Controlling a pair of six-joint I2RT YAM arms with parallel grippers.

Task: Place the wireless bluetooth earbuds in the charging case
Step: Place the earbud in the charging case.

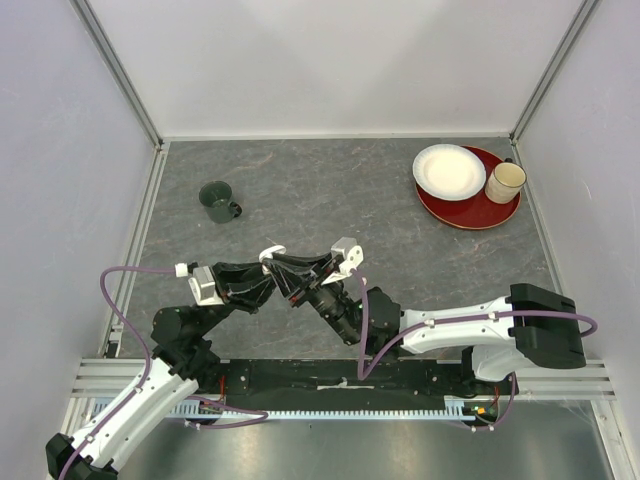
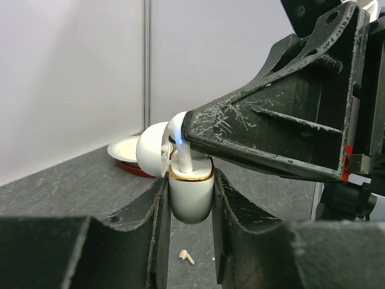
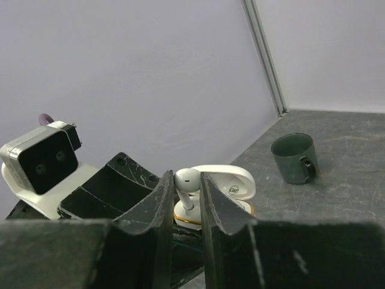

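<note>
**Earbud held upright at open case**

Dark grey stone-look table (image 1: 400, 230), pale walls (image 1: 330, 60), metal corner posts (image 1: 120, 75). Mug (image 1: 217, 201) at 10 o'clock, plate (image 1: 465, 213) at 2 o'clock. Near the centre, the left gripper (image 2: 190, 186) clamps the charging case (image 2: 191, 205), mouth up. The right gripper (image 3: 186, 192) pinches one earbud (image 3: 186, 178), long axis upright, stem pointing down into the case. A second earbud (image 2: 186, 256) lies on the table below.

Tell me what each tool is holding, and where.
Left tool grips the charging case by its lower body; right tool pinches an earbud near its head.
</note>
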